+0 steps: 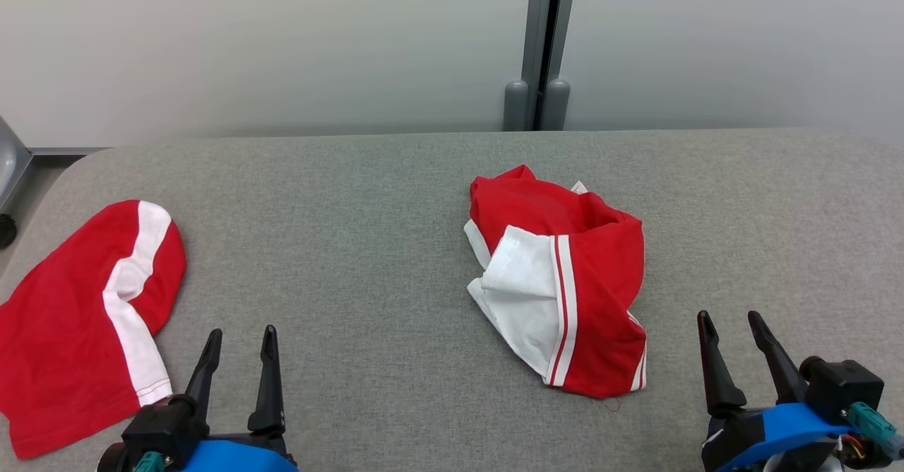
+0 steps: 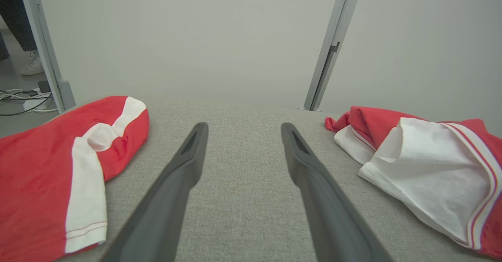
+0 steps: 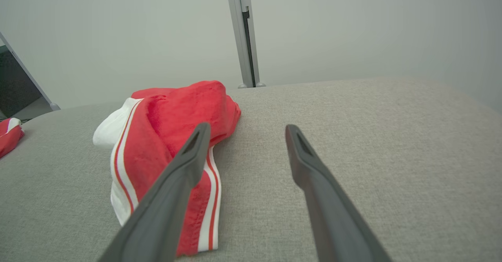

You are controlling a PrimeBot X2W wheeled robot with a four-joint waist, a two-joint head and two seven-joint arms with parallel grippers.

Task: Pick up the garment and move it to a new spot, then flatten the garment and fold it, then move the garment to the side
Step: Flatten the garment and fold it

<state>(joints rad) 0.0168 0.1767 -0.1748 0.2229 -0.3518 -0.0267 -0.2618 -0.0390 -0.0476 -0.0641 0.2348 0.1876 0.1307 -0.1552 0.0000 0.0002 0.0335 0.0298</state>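
Left end effector (image 1: 242, 331) and right end effector (image 1: 727, 314) released, empty. Crumpled red-and-white cloth garment (image 1: 600, 274) heaped ctr-right on grey fabric worktop (image 1: 367, 246). Approach w/ right, pinch raised red fold, lift clear before relocating.

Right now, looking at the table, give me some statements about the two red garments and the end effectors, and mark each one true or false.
1. The left end effector and the right end effector are both open and hold nothing. True.
2. The crumpled red and white garment lies closer to the left end effector than to the right one. False: it lies nearer the right end effector.
3. A flat red garment with a white stripe lies at the left end of the grey table. True.
4. The two garments overlap. False: they lie apart, with bare table between them.
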